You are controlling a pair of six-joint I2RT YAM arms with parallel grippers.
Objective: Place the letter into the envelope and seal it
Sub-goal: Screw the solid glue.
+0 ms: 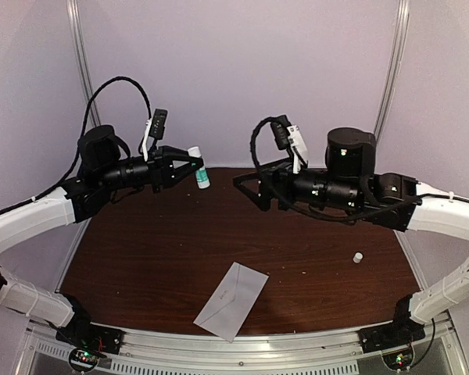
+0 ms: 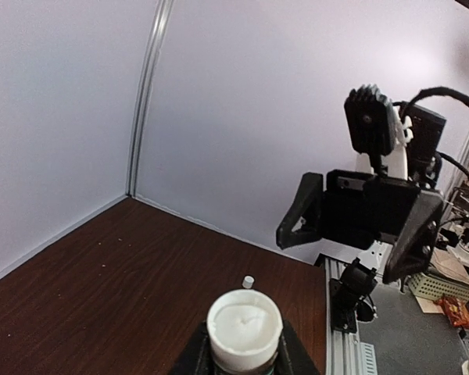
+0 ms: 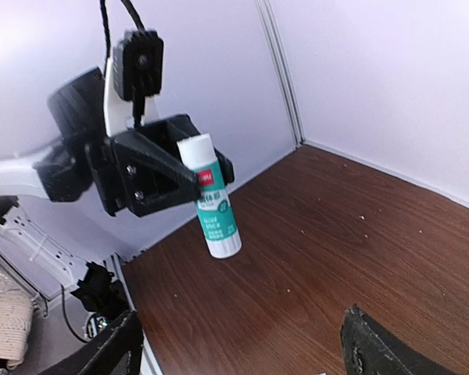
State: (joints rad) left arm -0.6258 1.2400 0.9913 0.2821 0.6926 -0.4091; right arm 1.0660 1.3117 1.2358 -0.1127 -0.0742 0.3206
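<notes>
**A:** Where was the envelope seen?

**B:** The small pale grey-lavender rectangular paper envelope [image 1: 233, 299] was seen lying flat on the dark brown wood-grain table [image 1: 141, 258], close to the near edge and about midway between the two arms. It was turned at a slant. Its nearest corner reached over the silver metal rail [image 1: 313, 344] that runs along that edge. A faint V-shaped seam could be made out on its face. It was touched by neither claw.

**A:** How was the left claw set?

**B:** The left claw [image 1: 194, 166] was raised over the far left of the table. It was pinched on a white cylindrical plastic glue stick [image 1: 200, 176], gripped near the stick's upper end, with the rest slanting down below the fingers. In the left wrist view the top of the stick was seen closed by its white cap.

**A:** Could any writing be read?

**B:** A teal label [image 3: 216, 217] was wrapped round the stick, with a small red patch at its top and white lettering below. The lettering was too blurred to be read with confidence.

**A:** And the right claw?

**B:** The right claw [image 1: 247, 190] was spread wide, with nothing between its fingers. It was held up over the far middle of the table, pointed left towards the glue stick and apart from it.

**A:** Was anything else noted?

**B:** A small white round cap [image 1: 358, 256] was seen on the table at the right, below the right arm and well apart from the envelope.
</notes>
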